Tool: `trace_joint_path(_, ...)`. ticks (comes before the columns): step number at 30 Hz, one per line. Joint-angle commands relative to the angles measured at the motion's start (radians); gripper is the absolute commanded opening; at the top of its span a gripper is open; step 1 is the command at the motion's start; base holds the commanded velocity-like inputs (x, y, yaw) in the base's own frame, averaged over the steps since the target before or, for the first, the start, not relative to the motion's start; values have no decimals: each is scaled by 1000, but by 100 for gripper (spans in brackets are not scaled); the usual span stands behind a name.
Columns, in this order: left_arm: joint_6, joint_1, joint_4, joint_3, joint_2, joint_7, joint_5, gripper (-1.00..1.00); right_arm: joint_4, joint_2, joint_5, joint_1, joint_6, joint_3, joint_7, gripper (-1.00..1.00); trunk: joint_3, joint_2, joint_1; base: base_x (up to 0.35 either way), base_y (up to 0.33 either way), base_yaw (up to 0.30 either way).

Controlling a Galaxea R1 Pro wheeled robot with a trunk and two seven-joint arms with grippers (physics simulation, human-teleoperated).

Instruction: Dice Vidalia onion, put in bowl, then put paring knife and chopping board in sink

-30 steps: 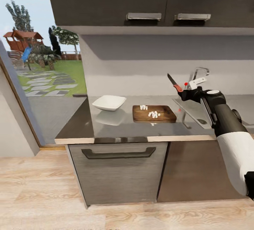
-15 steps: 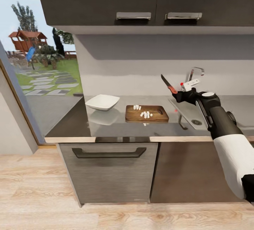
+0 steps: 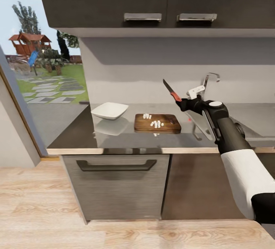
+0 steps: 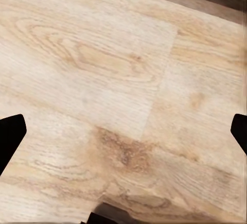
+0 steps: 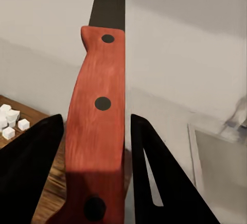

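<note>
Floor (image 4: 123, 95): pale wood planks are seen beneath the left gripper (image 4: 123, 131); its dark fingertips (image 4: 10, 131) are spread wide at the frame edges, nothing is held, and the arm is judged parked out of the way.
Right gripper (image 3: 182, 103): it is closed on the knife (image 3: 171, 91) by the red handle (image 5: 98, 131); the blade is pointed up and away, above the counter between board and sink, probably so the edge is kept off the surfaces while carried.
Counter (image 3: 76, 134): a glossy dark slab over dark cabinets, on which board and bowl are set.
Board (image 3: 168, 127): it is laid flat near the counter middle; the diced onion (image 3: 154, 123) is heaped on it in white cubes, not yet moved.
Bowl (image 3: 109, 110): it is placed just left of the board, apart from it, apparently empty; the short gap is judged handy for transferring the dice.
Sink (image 3: 198, 123): it is partly hidden behind the right arm; the tap (image 3: 208, 81) is raised behind it and could be struck by the knife.
Wall cabinets (image 3: 152, 0): these are hung above, well clear.
</note>
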Motion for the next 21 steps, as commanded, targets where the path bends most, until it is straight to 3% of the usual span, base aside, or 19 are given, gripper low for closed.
trace_joint_path(1,-7,-2,4,1,-1,0,1,100,-7,5,11,-1,4,0,6,-100,-1,-1,0,0,-196,0)
trace_joint_path(5,-7,-2,4,1,-1,2,1,100,-30,22,12,-1,6,-1,3,-100,-1,-1,0,0,-229,0)
trace_joint_path(11,-7,-2,4,1,-3,3,1,100,-9,-12,11,-1,6,1,1,-100,-1,-1,0,0,-284,0)
trace_joint_path(21,-7,-2,4,1,-3,4,2,100,132,-14,14,-1,4,2,-15,-100,-1,-1,0,0,-312,0)
